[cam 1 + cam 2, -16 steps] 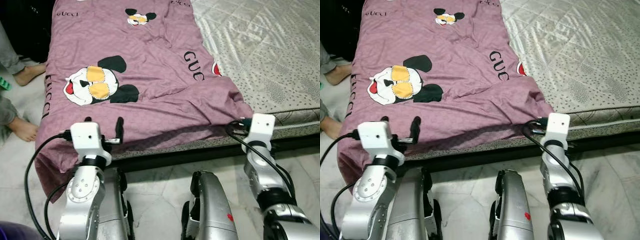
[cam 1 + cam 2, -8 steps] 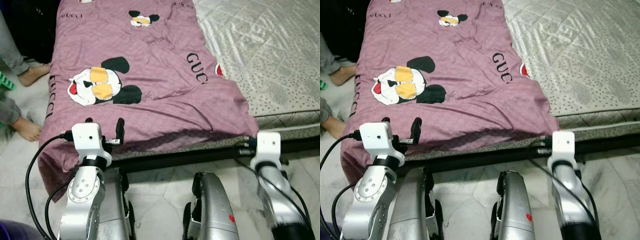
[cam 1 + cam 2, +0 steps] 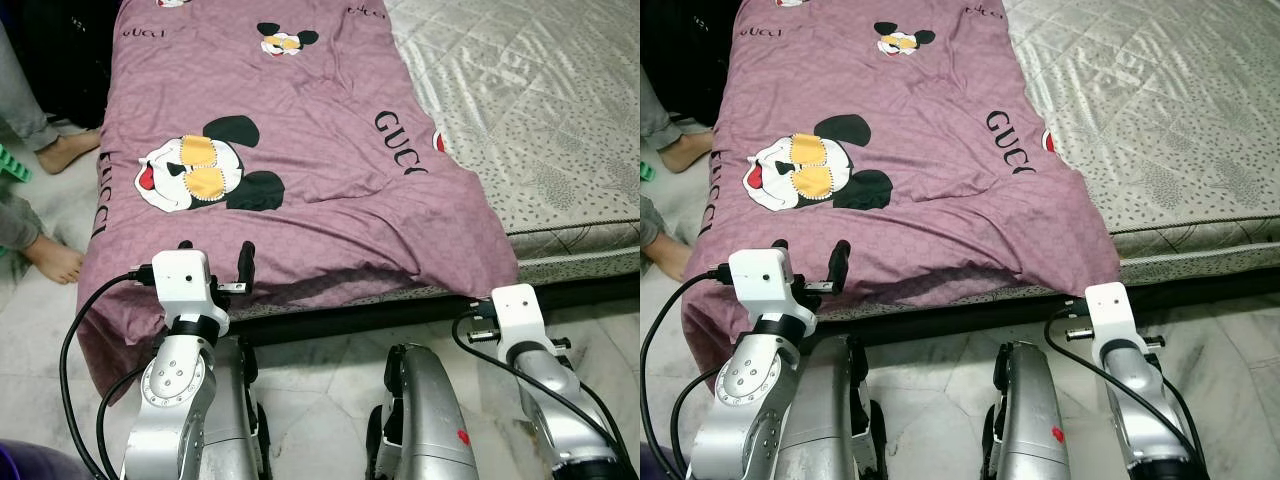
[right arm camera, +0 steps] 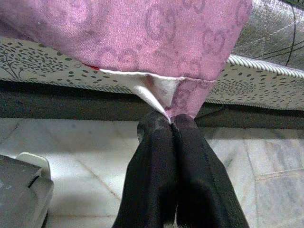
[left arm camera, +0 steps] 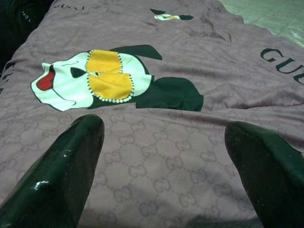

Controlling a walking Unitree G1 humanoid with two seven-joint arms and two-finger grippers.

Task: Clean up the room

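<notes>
Across the bed's near end lies a mauve duvet cover (image 3: 300, 130) w/ cartoon mouse prints and black lettering, covering the robot's-left part of the mattress (image 3: 540, 110); the grey patterned mattress top is bare on the right. Cover's near edge hangs over the mattress side, and its left edge droops low toward the marble floor (image 3: 320, 400). Right gripper (image 4: 170, 124) sits low, in front of the bed's near side, just below the cover's near-right corner; wrist view shows its two black fingers (image 4: 154, 180) pressed together w/ a pinch of that corner between the tips — pink fabric and its white underside bunch right at the tips. Dark bed frame (image 4: 71, 102) runs behind, under the patterned mattress edge. Left gripper (image 5: 164, 156) is up at the cover's near-left part, fingers (image 5: 61, 171) spread wide w/ nothing between them, hovering just above the fabric, big mouse print (image 5: 109, 80) ahead of it. Head views put the left gripper (image 3: 215, 275) at the overhanging edge, right arm's white wrist block (image 3: 520, 310) below the mattress side. Off to the far left, a person's bare feet (image 3: 50, 258) on the floor beside the bed, grey trouser leg (image 3: 20, 90) above. Robot's silver legs (image 3: 425, 420) are visible at bottom centre.
</notes>
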